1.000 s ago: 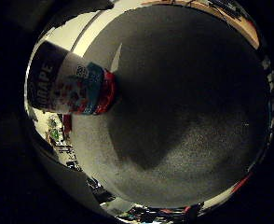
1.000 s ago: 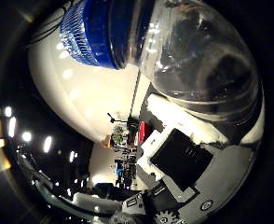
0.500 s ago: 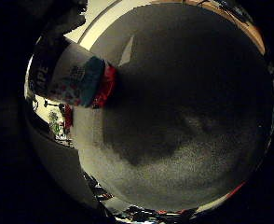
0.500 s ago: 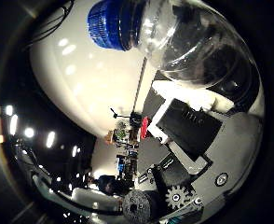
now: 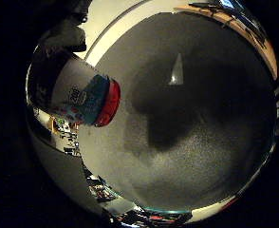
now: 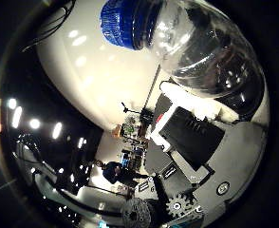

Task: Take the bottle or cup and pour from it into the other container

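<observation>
Bottle gripped in the robot hand, held above the table.

The robot hand (image 6: 196, 142) has its fingers curled round a clear bottle (image 6: 201, 52) with a blue cap (image 6: 127, 21), close against the palm. The bottle's labelled lower end, red at the base, hangs above the grey table (image 5: 201, 156).

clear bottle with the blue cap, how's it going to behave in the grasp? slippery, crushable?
The clear bottle has thin, glossy, see-through walls, so it probably dents under a squeeze and may slip. Only a little red liquid is visible at the bottom, so it is likely light. The ribbed blue cap is on. The hand sits close against it.
</observation>
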Controlling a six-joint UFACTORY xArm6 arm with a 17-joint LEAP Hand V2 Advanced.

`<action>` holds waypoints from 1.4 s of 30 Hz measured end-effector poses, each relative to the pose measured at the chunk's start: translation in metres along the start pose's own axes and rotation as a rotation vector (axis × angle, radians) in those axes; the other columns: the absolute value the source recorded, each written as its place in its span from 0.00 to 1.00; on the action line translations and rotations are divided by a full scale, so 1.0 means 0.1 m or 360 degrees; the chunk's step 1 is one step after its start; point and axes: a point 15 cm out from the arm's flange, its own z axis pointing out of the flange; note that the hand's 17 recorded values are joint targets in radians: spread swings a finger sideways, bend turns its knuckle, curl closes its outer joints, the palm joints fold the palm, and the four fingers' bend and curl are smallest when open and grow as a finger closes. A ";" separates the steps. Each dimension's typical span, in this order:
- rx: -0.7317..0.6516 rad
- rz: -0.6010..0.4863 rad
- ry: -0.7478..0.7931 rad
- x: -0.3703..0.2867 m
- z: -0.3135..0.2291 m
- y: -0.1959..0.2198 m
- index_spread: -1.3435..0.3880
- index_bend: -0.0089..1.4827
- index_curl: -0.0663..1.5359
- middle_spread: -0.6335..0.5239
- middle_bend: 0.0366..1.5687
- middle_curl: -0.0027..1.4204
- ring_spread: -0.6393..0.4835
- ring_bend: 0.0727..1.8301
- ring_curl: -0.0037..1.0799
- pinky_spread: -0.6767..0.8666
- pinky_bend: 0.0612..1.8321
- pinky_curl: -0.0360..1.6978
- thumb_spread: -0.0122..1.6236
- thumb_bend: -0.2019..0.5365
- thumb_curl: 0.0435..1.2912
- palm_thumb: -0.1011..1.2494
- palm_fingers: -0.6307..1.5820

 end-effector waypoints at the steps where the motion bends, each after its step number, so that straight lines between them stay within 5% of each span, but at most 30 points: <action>1: -0.0008 -0.0023 0.0005 -0.07 0.00 -0.02 0.63 0.79 0.60 0.39 0.84 0.65 0.33 0.73 0.74 0.30 0.83 0.36 0.37 0.25 0.61 0.91 0.73; 13: -0.0246 -0.0296 0.0149 -1.24 0.39 -0.03 0.64 0.80 0.59 0.39 0.84 0.67 0.32 0.73 0.85 0.32 0.81 0.46 0.32 0.25 0.69 0.92 0.73; 29: -0.0513 -0.0346 0.0550 -2.31 1.08 0.17 0.64 0.78 0.58 0.40 0.82 0.67 0.32 0.69 0.89 0.31 0.73 0.55 0.28 0.25 0.73 0.91 0.76; 42: -0.0785 -0.0740 0.0929 -2.92 1.48 0.30 0.64 0.77 0.58 0.40 0.81 0.68 0.31 0.68 0.91 0.30 0.69 0.60 0.25 0.25 0.74 0.90 0.77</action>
